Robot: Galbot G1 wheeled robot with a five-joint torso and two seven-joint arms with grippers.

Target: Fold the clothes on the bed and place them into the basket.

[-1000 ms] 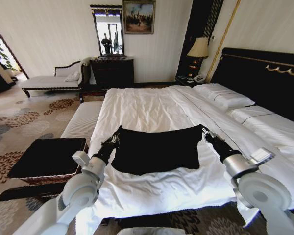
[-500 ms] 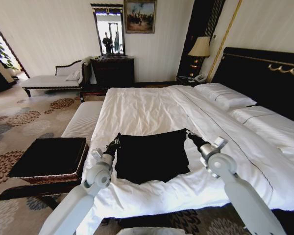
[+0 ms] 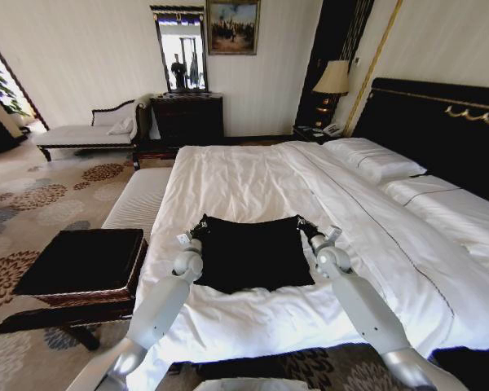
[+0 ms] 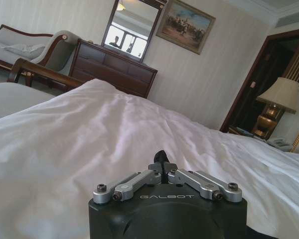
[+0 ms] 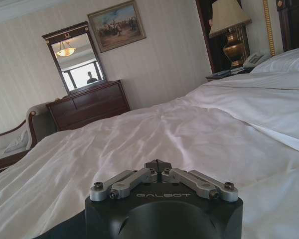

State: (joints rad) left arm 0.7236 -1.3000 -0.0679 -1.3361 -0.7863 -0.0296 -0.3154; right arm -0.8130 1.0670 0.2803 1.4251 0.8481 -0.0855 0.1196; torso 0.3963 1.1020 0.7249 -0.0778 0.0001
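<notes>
T-shirt (image 3: 253,254) lies on bed (image 3: 244,175), far corners clamped in jaws of left gripper (image 3: 200,227) and right gripper (image 3: 303,226). Since a second ago both arms have reached away from robot, carrying held edge further up bed; cloth looks narrower, squarer. Fold under way. Basket (image 3: 81,265) waits beside left gripper, off bed.

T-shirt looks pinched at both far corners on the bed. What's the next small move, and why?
Probably lower the held edge, then let go. The left gripper and right gripper sit at the far corners of the T-shirt, whose held edge is still raised above the bed. Both wrist views show fingers closed. This fold isn't laid yet, so lowering, then opening and lifting clear seems right before moving it to the basket.
</notes>
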